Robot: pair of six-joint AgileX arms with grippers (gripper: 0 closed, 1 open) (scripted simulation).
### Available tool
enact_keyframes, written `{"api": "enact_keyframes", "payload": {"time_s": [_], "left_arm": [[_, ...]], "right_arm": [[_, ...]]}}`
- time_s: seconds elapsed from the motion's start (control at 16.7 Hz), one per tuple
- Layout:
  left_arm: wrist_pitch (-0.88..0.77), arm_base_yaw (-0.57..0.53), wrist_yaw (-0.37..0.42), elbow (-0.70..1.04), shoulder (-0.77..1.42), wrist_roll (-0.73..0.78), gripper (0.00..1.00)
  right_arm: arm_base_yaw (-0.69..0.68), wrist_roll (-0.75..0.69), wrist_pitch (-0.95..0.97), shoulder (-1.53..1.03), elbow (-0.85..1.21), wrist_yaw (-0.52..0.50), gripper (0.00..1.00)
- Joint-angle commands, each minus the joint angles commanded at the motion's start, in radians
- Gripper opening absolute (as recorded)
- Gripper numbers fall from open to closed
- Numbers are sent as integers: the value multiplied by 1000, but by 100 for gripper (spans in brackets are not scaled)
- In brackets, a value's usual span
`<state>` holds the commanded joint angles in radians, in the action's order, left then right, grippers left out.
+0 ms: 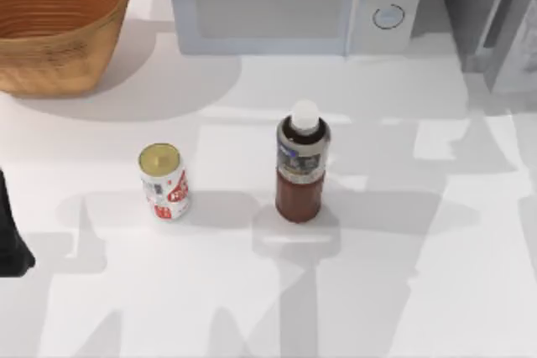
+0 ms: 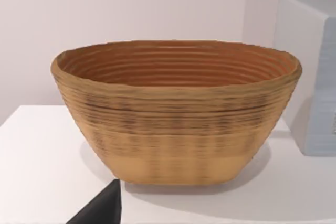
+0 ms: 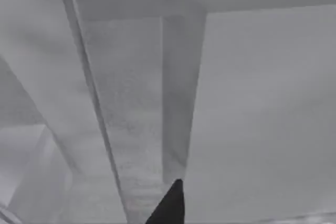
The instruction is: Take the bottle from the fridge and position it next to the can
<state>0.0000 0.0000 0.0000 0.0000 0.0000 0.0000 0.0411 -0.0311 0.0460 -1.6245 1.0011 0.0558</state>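
The bottle (image 1: 301, 165), with dark reddish-brown drink and a white cap, stands upright near the middle of the table. The can (image 1: 164, 180), gold-topped and white with red markings, stands upright to its left, a gap between them. The grey fridge (image 1: 495, 14) shows partly at the back right corner. Its grey panels (image 3: 252, 103) fill the right wrist view close up, with one dark fingertip (image 3: 169, 205) of my right gripper at the frame's edge. My left arm (image 1: 10, 236) sits at the table's left edge, away from the can. Its dark fingertip (image 2: 102, 208) shows in the left wrist view.
A woven basket (image 1: 50, 23) stands at the back left, and it shows large as a basket (image 2: 176, 114) to the left wrist camera. A light grey microwave (image 1: 285, 2) with two round knobs stands at the back centre. The white table (image 1: 377, 291) is bare in front.
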Motion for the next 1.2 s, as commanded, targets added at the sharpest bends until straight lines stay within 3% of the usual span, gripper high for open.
{"api": "enact_keyframes", "payload": {"time_s": [0.42, 0.96, 1.2], "left_arm": [[0, 0, 0, 0, 0, 0, 100], [0, 0, 0, 0, 0, 0, 100], [0, 0, 0, 0, 0, 0, 100]], "right_arm": [[2, 9, 2, -13, 4, -21, 100], [-1, 12, -73, -310, 378, -26, 100], [-1, 13, -86, -359, 440, -28, 100]]}}
